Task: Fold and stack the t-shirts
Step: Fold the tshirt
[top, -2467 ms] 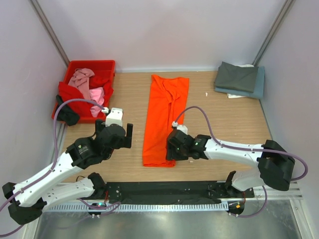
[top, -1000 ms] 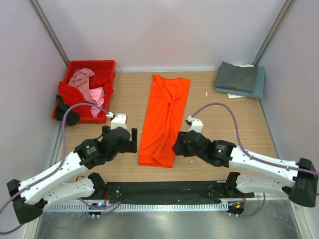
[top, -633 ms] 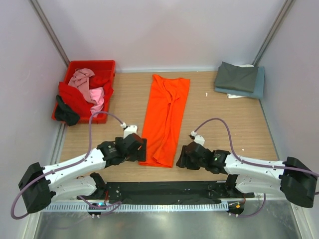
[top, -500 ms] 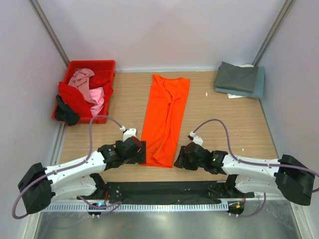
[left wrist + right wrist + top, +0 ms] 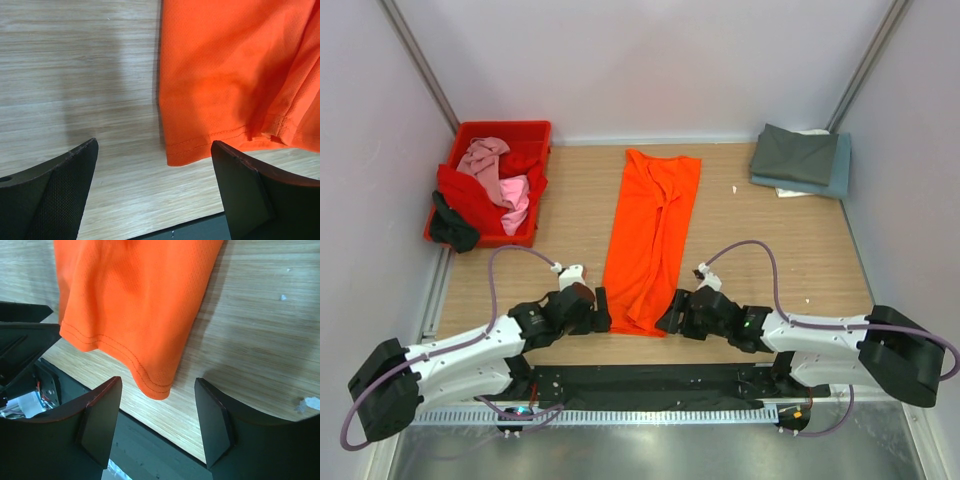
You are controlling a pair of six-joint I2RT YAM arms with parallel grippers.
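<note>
An orange t-shirt point(image 5: 650, 235) lies folded into a long strip down the middle of the table. My left gripper point(image 5: 601, 311) is open at its near left corner point(image 5: 172, 159), and the hem corner lies between the spread fingers. My right gripper point(image 5: 669, 316) is open at the near right corner point(image 5: 157, 390), with that corner just ahead of the gap. Neither holds cloth. A dark grey t-shirt point(image 5: 794, 153) lies folded on a slate blue one point(image 5: 839, 170) at the far right. Pink point(image 5: 498, 170) and red point(image 5: 470, 192) t-shirts fill the crate.
The red plastic crate point(image 5: 501, 131) stands at the far left, with a dark garment point(image 5: 454, 229) hanging over its near corner. A black strip point(image 5: 640, 385) runs along the table's near edge just on the near side of both grippers. Walls close in the left, right and back.
The left arm has dropped low and drawn in towards the shirt's near end. The left gripper came in from the left, and the right gripper slid down beside the hem.
</note>
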